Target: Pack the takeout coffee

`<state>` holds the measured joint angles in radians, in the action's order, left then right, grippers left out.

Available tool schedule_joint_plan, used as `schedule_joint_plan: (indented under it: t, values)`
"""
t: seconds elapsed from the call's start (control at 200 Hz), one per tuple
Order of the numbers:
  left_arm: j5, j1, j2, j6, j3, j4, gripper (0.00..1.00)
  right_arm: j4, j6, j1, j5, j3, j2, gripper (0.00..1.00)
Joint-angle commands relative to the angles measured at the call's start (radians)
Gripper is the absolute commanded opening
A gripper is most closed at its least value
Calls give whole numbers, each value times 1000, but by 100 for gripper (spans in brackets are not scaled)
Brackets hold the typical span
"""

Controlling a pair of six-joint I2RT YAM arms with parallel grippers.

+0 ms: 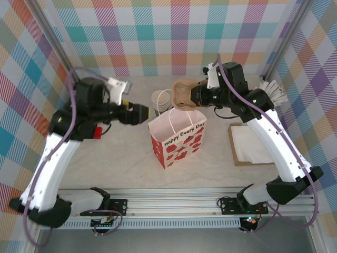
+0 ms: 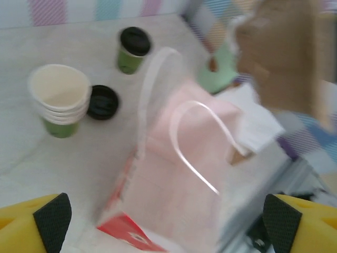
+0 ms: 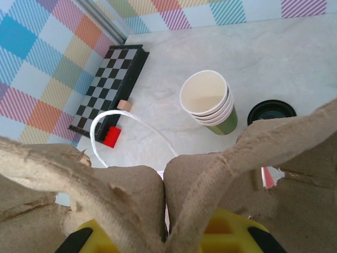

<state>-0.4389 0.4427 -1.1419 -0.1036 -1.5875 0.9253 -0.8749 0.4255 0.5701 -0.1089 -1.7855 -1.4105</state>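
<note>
From above, the left gripper (image 1: pixel 141 113) hangs over the worktop (image 1: pixel 116 158), just to the left of a white paper gift bag (image 1: pixel 177 138) printed with red hearts, and does not touch it. The bag stands upright near the middle with its mouth open. The right gripper (image 1: pixel 196 96) is clamped on a brown pulp cup carrier (image 1: pixel 183 94), held in the air above the far edge of the bag. A stack of lidless cups (image 1: pixel 160 99) stands behind the bag. To the right, white napkins (image 1: pixel 251 143) lie on a brown tray.

In the left wrist view, the left gripper's two black-padded fingertips (image 2: pixel 51 219) sit at the bottom corners, far apart with nothing gripped between them. The bag and its white handles are below them. The takeout coffee (image 2: pixel 132 50), lid on, stands upright on the worktop beyond the bag and outside it. It is near the cup stack and a loose black lid (image 2: pixel 102 101) that lies just beside the stack. The carrier shows as a brown blur at the upper right.

In the right wrist view, the carrier's ribs cross the foreground, pinched in the yellow gripper at the bottom edge. Beyond it are the cup stack and the loose lid, with one bag handle looping up on the left. Farther left there is a checkerboard (image 3: pixel 108 87), a red block (image 3: pixel 111 136) and a small tan cube (image 3: pixel 125 105).
</note>
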Motion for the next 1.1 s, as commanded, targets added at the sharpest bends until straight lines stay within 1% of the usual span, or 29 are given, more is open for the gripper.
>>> schedule_joint_plan:
  t: [0.0, 0.07, 0.13, 0.255, 0.31, 0.36, 0.41, 0.46, 0.5, 0.575, 0.69, 0.735, 0.82, 0.89, 1.01, 1.05, 1.095]
  values:
    - [-172, 42, 23, -91, 163, -140, 91, 25, -21, -11, -74, 2, -2, 0]
    - [-124, 75, 3, -190, 224, -212, 87, 15, -24, -19, -77, -3, -2, 0]
    - [-84, 108, -33, -233, 244, -243, 86, 11, -27, -25, -72, 2, 6, 0]
    - [41, 200, -108, -247, 228, -283, 83, 17, -24, -34, -67, 27, 27, 0]
    - [76, 227, -144, -249, 205, -295, 81, 20, -22, -36, -70, 33, 33, 0]
    - [111, 242, -178, -251, 179, -293, 80, 23, -19, -36, -74, 39, 36, 0]
    - [175, 249, -210, -264, 158, -273, 79, 29, -16, -36, -80, 47, 39, 0]
    - [204, 250, -237, -269, 142, -256, 78, 34, -13, -36, -87, 53, 40, 0]
    - [206, 251, -253, -266, 136, -249, 78, 39, -12, -36, -92, 58, 40, 0]
    - [177, 255, -273, -259, 133, -257, 79, 39, -12, -36, -95, 61, 38, 0]
    - [87, 257, -268, -224, 121, -276, 80, 30, -14, -36, -98, 52, 31, 0]
    - [104, 257, -247, -199, 112, -266, 82, 31, -15, -36, -94, 54, 34, 0]
    - [203, 255, -210, -153, 76, -211, 86, 35, -18, -36, -86, 57, 41, 0]
    - [191, 255, -212, -114, 19, -160, 87, 36, -21, -36, -80, 55, 45, 0]
    - [79, 257, -249, -121, -44, -155, 83, 34, -21, -36, -62, 52, 49, 0]
    - [87, 261, -266, -137, -47, -161, 81, 33, -14, -36, -43, 54, 52, 0]
    - [132, 260, -292, -156, -56, -146, 76, 33, -6, -39, -23, 57, 57, 0]
